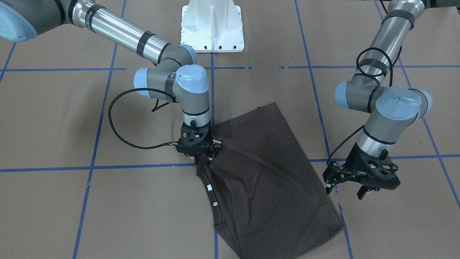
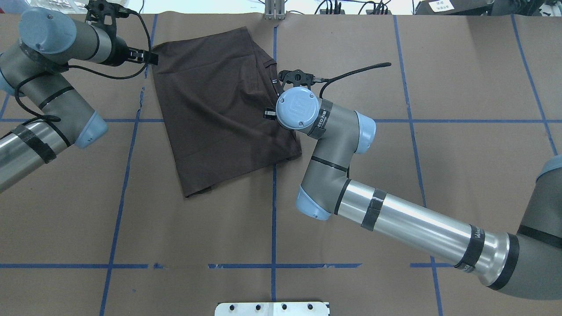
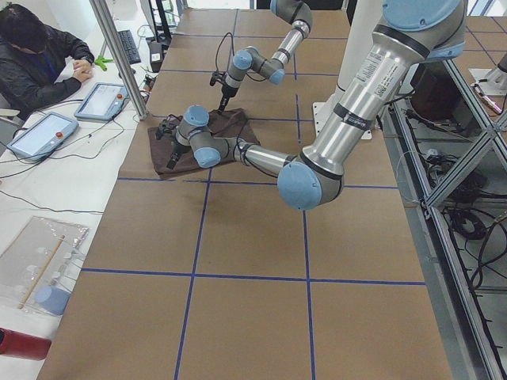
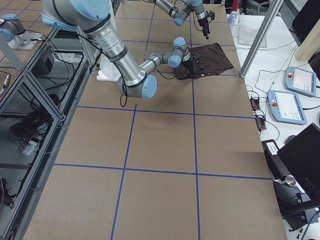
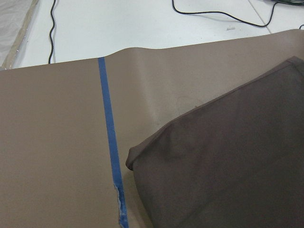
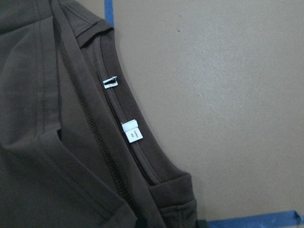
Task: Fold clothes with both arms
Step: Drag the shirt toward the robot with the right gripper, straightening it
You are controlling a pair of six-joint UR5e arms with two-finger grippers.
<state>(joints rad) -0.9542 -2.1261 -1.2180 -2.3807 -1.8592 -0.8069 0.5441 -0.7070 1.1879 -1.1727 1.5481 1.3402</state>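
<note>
While the T-shirt (image 2: pixel 219 109) lies folded at the far edge of the tabletop (image 2: pixel 439 175), the right gripper (image 1: pixel 199 153) is closing on its collar-side fold near the neck tags (image 6: pixel 131 130). The left gripper (image 1: pixel 345 190) hangs spread just off a far corner.

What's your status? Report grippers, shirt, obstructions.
Left gripper open, raised beside T-shirt. Right gripper low at collar edge, grip not visible. T-shirt folded over, flat on table. Nothing seen in the way.
</note>
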